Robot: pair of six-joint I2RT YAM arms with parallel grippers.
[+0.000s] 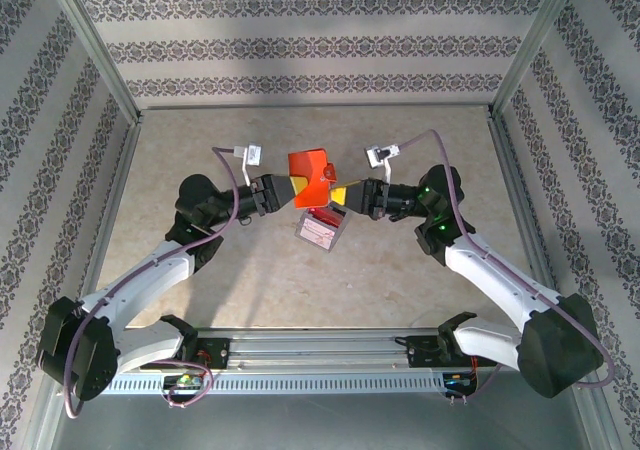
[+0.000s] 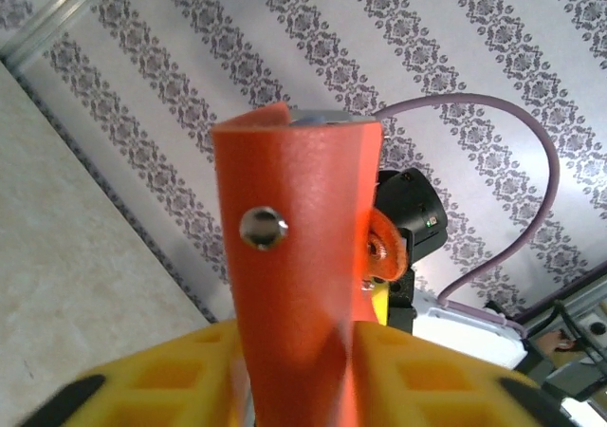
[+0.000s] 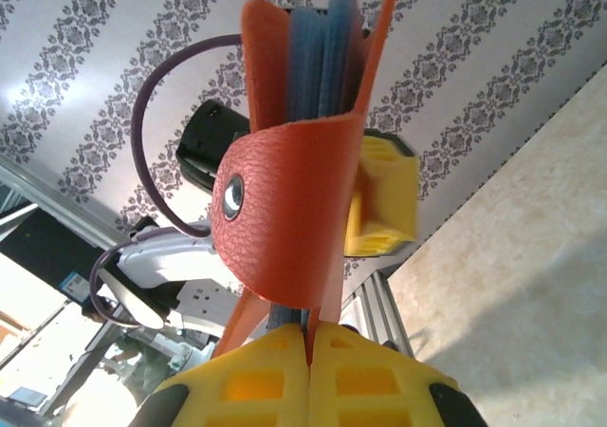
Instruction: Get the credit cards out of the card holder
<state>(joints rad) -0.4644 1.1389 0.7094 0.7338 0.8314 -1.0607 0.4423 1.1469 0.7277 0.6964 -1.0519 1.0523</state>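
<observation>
Holding a small flat orange-red folding card holder up in the air over the middle of the pale stone-look worktop, between the two arms. Spreading open at the top in the right wrist view, baring grey-blue inner pockets between the orange leaves. Turning an outer face with a round metal snap stud toward the left wrist camera, with the rounded snap tab sticking out past the far edge.

Pinching a lower leaf of the card holder with the right gripper, its yellow fingers pressed together on the thin orange sheet. Flanking the opposite end with the left gripper, its yellow fingers standing partly apart and the orange panel lying between them; cannot tell whether clamping or merely touching.

Hanging just beyond a clear plastic box with red contents, lying flat on the worktop nearer the arm bases, apart from both grippers.
</observation>
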